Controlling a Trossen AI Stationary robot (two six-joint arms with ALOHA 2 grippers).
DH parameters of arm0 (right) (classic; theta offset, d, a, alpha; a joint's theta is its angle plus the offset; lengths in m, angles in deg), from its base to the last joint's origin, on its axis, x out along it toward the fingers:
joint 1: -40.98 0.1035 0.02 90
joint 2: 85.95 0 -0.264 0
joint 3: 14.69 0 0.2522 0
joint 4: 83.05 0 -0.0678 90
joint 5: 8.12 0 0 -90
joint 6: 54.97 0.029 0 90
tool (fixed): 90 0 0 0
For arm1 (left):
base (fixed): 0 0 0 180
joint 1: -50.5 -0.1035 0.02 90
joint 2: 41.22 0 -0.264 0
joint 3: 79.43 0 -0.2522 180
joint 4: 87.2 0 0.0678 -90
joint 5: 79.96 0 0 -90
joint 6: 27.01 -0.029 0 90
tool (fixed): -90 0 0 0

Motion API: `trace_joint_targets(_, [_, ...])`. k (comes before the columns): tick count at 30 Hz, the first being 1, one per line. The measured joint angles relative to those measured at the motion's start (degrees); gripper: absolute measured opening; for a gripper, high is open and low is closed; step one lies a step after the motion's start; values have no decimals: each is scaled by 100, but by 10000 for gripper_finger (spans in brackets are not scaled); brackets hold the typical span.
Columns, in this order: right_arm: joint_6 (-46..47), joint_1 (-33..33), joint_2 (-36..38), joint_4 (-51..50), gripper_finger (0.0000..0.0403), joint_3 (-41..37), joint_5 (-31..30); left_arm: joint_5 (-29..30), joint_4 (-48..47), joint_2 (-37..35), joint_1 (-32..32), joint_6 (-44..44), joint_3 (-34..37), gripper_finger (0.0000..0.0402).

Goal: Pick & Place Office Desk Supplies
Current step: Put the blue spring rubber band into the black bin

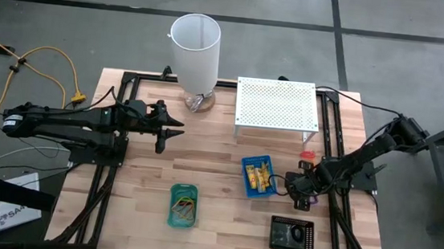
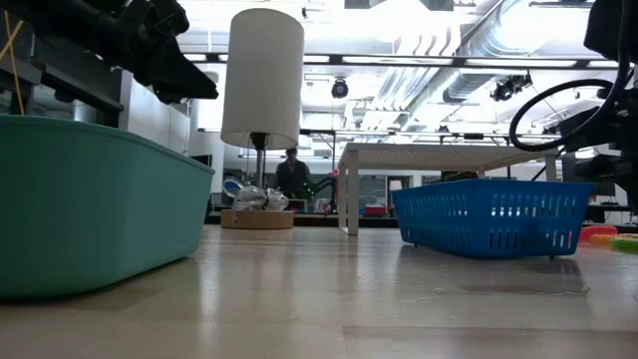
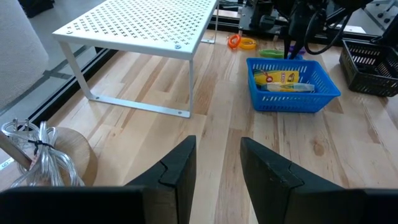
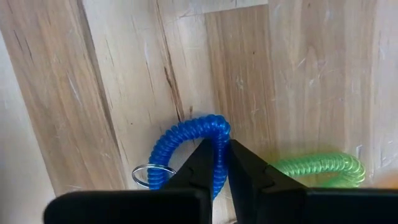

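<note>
The right end effector (image 4: 222,163), low over the table (image 1: 217,180) just right of the blue tray (image 1: 258,177), pinches a blue coil (image 4: 186,143) beside a green coil (image 4: 323,168); lift straight to clear the green one; only its wrist view shows this grip; the left end effector (image 3: 217,168), parted and empty, waits far left.

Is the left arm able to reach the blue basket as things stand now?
Probably yes. The left gripper hangs open over bare wood, and nothing lies between it and the blue basket. The white rack stands to one side. The right gripper works beside the basket, so crowding is possible.
</note>
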Motion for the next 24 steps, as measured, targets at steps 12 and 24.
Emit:
trace_joint_targets(12, [140,-2,251,-22,19,70,-76,2,0,0,1,2,0,119])
trace_joint_targets(24, [-7,0,1218,-325,19,656,-79,1,0,0,-1,1,0,119])
